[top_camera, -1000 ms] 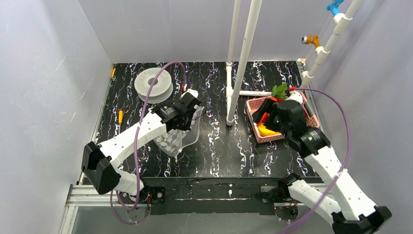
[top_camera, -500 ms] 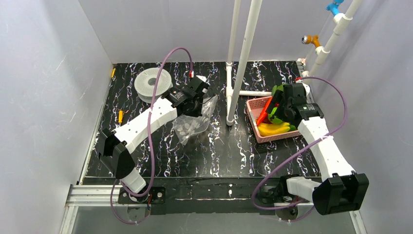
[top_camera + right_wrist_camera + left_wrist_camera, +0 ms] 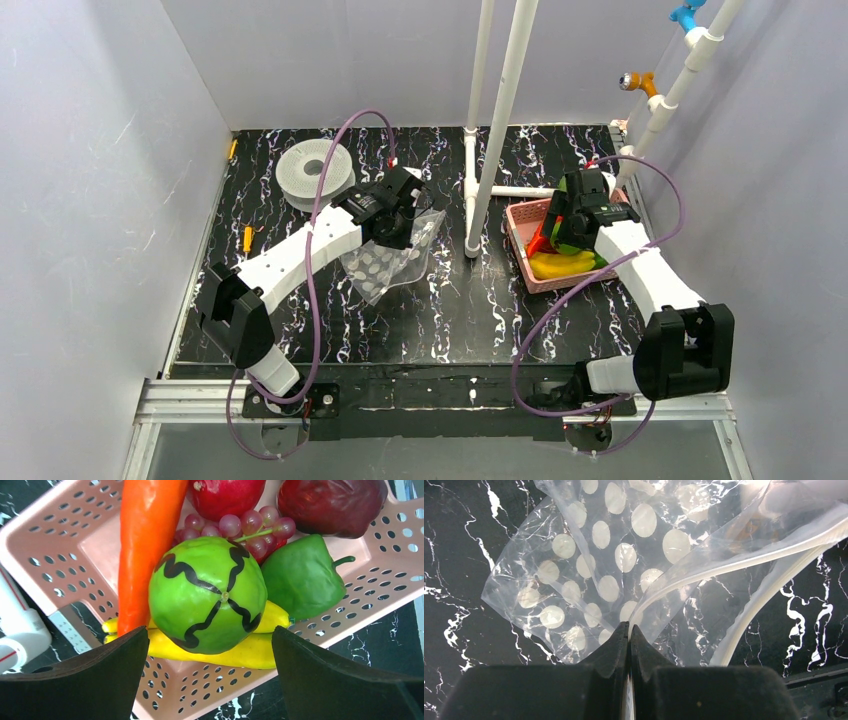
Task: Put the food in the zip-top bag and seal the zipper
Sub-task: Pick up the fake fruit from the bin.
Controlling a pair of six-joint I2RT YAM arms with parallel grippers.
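Observation:
The clear zip-top bag (image 3: 388,262) with whitish dots lies on the black marbled table; it fills the left wrist view (image 3: 589,575). Its zipper (image 3: 744,555) runs along the open mouth. My left gripper (image 3: 397,228) (image 3: 629,630) is shut on the bag's mouth edge. The food sits in the pink basket (image 3: 520,240) (image 3: 65,545): a green striped melon (image 3: 207,595), orange carrot (image 3: 145,540), yellow bananas (image 3: 250,652), green pepper (image 3: 302,577), purple grapes (image 3: 245,527) and red fruits (image 3: 227,495). My right gripper (image 3: 567,222) (image 3: 210,650) is open just above the melon.
A grey-white round spool (image 3: 314,172) lies at the back left. White pipe posts (image 3: 495,120) stand at the table's middle back, between bag and basket. Grey walls close in both sides.
My left gripper has drawn the bag slightly back and right. My right arm has swung in over the basket and lowered toward the melon.

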